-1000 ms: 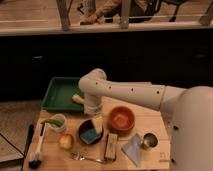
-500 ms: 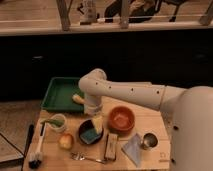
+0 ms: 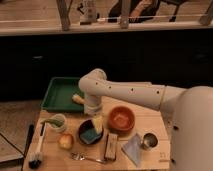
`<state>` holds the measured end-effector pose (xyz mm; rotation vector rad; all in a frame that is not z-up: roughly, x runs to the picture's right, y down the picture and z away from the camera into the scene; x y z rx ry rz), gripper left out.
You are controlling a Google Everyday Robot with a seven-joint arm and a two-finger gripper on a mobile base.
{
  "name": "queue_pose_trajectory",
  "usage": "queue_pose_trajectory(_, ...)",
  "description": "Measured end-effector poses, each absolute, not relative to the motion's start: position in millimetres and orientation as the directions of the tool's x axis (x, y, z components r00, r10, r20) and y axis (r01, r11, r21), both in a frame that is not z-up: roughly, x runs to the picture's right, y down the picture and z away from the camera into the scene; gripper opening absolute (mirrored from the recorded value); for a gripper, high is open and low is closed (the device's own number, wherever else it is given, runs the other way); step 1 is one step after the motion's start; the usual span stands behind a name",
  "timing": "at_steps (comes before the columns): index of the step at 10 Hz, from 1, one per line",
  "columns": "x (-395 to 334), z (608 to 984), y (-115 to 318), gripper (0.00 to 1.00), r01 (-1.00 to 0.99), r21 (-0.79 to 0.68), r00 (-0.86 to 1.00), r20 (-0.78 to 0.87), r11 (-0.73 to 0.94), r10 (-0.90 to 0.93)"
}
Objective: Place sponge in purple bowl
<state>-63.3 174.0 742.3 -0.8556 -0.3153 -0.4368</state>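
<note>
The purple bowl (image 3: 86, 136) is a small, very dark bowl at the middle of the wooden table. The sponge (image 3: 97, 123), yellow with a teal side, stands tilted in the bowl, leaning on its right rim. My gripper (image 3: 94, 116) comes straight down from the white arm's wrist and sits right over the sponge at the bowl's far edge. I cannot see whether it holds the sponge. The larger orange bowl (image 3: 121, 120) stands just to the right.
A green tray (image 3: 59, 93) with a yellow object (image 3: 77, 98) lies at the back left. On the table are a green cup (image 3: 57, 121), a round fruit (image 3: 65, 141), a brush (image 3: 36, 150), a fork (image 3: 82, 157), a snack bar (image 3: 110, 146), a grey packet (image 3: 132, 148) and a metal cup (image 3: 148, 141).
</note>
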Motion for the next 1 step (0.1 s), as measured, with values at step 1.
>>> queue_pose_trajectory(1,-63.3,742.4,174.0,0.8,0.49,-0.654,0.867,0.436,0.577,-0.242)
